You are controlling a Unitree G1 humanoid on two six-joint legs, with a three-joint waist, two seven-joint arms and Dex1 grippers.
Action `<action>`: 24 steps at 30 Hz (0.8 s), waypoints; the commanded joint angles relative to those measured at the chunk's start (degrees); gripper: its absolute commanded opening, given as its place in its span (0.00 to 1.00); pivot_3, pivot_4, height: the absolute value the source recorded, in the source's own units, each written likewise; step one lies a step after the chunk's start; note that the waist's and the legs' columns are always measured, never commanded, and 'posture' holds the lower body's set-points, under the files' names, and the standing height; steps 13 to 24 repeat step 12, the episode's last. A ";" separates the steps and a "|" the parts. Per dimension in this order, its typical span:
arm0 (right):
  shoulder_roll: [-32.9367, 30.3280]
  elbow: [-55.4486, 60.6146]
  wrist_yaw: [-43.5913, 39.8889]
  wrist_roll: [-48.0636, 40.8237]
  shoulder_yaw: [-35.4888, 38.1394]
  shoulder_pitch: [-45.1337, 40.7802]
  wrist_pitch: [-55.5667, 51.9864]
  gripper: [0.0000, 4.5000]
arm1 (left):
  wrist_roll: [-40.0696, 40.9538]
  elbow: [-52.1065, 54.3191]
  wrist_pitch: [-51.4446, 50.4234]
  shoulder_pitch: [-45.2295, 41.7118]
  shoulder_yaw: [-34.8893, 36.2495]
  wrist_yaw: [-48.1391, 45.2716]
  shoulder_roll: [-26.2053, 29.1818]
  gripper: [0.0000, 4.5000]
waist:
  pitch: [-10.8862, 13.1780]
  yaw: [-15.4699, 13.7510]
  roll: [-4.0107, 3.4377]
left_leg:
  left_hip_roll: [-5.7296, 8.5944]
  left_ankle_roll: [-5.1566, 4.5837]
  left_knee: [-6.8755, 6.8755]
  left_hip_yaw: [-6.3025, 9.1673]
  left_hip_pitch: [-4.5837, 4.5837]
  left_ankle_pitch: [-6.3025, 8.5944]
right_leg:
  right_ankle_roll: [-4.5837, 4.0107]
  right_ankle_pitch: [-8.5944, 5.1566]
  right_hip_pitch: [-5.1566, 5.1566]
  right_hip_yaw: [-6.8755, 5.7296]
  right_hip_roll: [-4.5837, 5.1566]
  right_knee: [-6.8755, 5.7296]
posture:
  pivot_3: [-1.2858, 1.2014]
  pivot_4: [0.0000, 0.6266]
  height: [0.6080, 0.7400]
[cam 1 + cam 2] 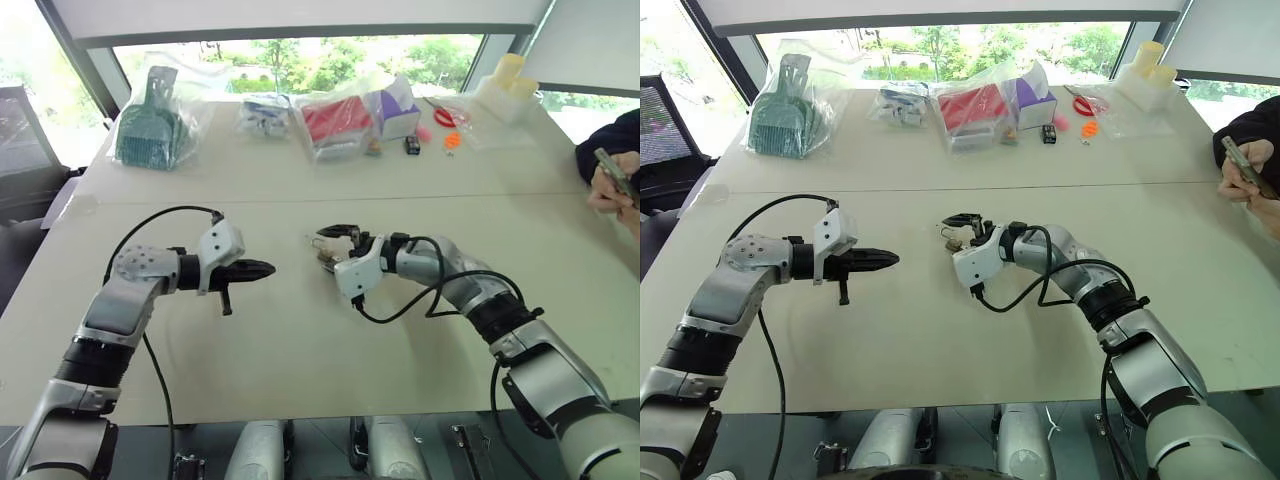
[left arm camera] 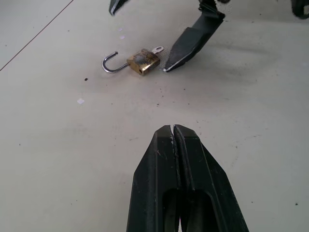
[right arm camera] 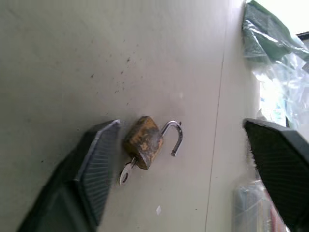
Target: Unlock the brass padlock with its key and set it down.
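Padlock of small yellow brass (image 2: 143,61), shackle open, silvery key (image 2: 157,49) inserted, lies released on the pale surface (image 2: 72,159); right pincer (image 3: 188,159) gapes empty, left pincer (image 2: 174,133) shut empty; both should withdraw.

Brass padlock (image 2: 143,61) lies flat on the table (image 1: 300,370), mid-table, shackle swung open, key (image 2: 157,50) seated in its body. Right gripper (image 1: 330,247) straddles it: one finger (image 3: 96,164) just beside the padlock body and key, the other (image 3: 282,169) well apart on the shackle side. Left gripper (image 1: 262,268) sits to the left, tips pointing toward the padlock, a bare stretch of table between. Bagged goods (image 1: 150,125) line the far edge, behind both arms. A person's hand (image 1: 610,190) at the far right edge of the table.
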State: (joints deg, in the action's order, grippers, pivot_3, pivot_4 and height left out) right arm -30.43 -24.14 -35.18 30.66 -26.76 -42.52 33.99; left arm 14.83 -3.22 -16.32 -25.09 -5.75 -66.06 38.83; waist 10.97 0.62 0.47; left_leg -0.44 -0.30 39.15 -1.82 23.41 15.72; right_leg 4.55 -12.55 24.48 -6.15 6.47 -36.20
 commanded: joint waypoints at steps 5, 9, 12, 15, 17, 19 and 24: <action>-2.95 18.06 -18.59 -22.24 8.31 8.02 -24.85 0.99 | 1.67 2.70 -0.79 -1.03 1.68 -0.41 1.39 0.00 | 0.00 -0.12 0.00 | -0.01 0.00 0.00 0.00 0.00 0.00 | 0.00 0.00 -0.01 0.00 0.00 0.00 | 0.52 0.24 1.00; -6.14 27.50 -25.81 -30.60 11.72 11.57 -41.84 0.99 | 1.47 2.61 -0.18 -1.12 1.64 -0.44 1.56 0.00 | 0.00 -0.18 0.00 | -0.02 0.00 0.01 0.01 0.00 0.00 | -0.01 0.01 -0.01 0.00 0.01 0.00 | 0.52 0.24 1.00; -7.83 31.99 -26.77 -33.96 13.93 12.76 -50.83 0.99 | 2.02 3.07 -0.21 -0.74 2.08 -0.56 1.75 0.00 | 0.00 -0.20 0.00 | -0.02 -0.01 0.01 0.01 0.00 0.01 | -0.01 0.01 -0.01 -0.01 0.01 0.01 | 0.52 0.24 1.00; -7.83 31.99 -26.77 -33.96 13.93 12.76 -50.83 0.99 | 2.02 3.07 -0.21 -0.74 2.08 -0.56 1.75 0.00 | 0.00 -0.20 0.00 | -0.02 -0.01 0.01 0.01 0.00 0.01 | -0.01 0.01 -0.01 -0.01 0.01 0.01 | 0.52 0.24 1.00; -7.83 31.99 -26.77 -33.96 13.93 12.76 -50.83 0.99 | 2.02 3.07 -0.21 -0.74 2.08 -0.56 1.75 0.00 | 0.00 -0.20 0.00 | -0.02 -0.01 0.01 0.01 0.00 0.01 | -0.01 0.01 -0.01 -0.01 0.01 0.01 | 0.52 0.24 1.00; -7.83 31.99 -26.77 -33.96 13.93 12.76 -50.83 0.99 | 2.02 3.07 -0.21 -0.74 2.08 -0.56 1.75 0.00 | 0.00 -0.20 0.00 | -0.02 -0.01 0.01 0.01 0.00 0.01 | -0.01 0.01 -0.01 -0.01 0.01 0.01 | 0.52 0.24 1.00; -7.83 31.99 -26.77 -33.96 13.93 12.76 -50.83 0.99 | 2.02 3.07 -0.21 -0.74 2.08 -0.56 1.75 0.00 | 0.00 -0.20 0.00 | -0.02 -0.01 0.01 0.01 0.00 0.01 | -0.01 0.01 -0.01 -0.01 0.01 0.01 | 0.52 0.24 1.00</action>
